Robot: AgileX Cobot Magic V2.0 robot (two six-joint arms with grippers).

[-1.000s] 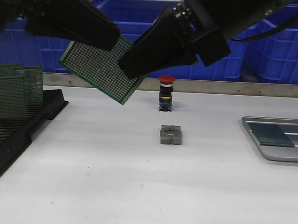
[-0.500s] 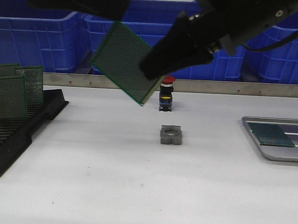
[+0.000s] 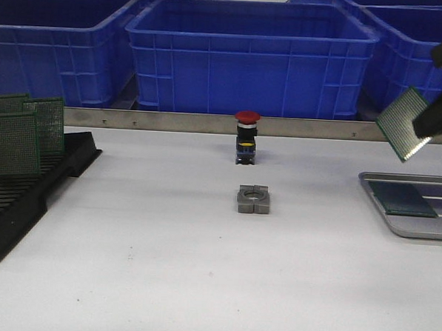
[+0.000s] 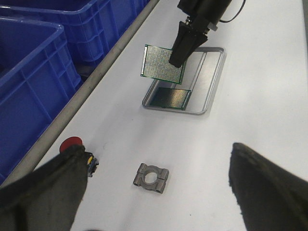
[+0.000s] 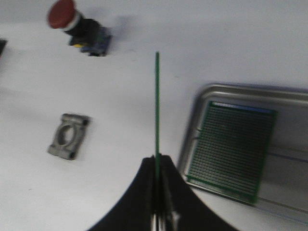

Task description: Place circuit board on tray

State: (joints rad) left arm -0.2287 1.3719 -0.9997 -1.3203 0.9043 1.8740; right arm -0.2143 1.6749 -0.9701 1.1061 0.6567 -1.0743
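Observation:
My right gripper (image 3: 429,123) is shut on a green perforated circuit board (image 3: 404,123) and holds it tilted in the air, above the far-left end of the silver-grey tray (image 3: 417,233). In the right wrist view the board (image 5: 157,106) is edge-on between the closed fingers, left of the tray (image 5: 250,90). A second green board (image 5: 233,149) lies flat in the tray. My left gripper (image 4: 154,192) is open wide and empty, high over the table's middle. It is out of the front view.
A grey metal clamp block (image 3: 253,199) lies mid-table. A red push button (image 3: 245,137) stands behind it. A black slotted rack (image 3: 26,200) with upright green boards (image 3: 22,136) stands at the left. Blue bins (image 3: 249,56) line the back behind a metal rail.
My right gripper carried the board from above mid-table to the far right, over the tray. My left arm let go of the board and withdrew up out of the front view.

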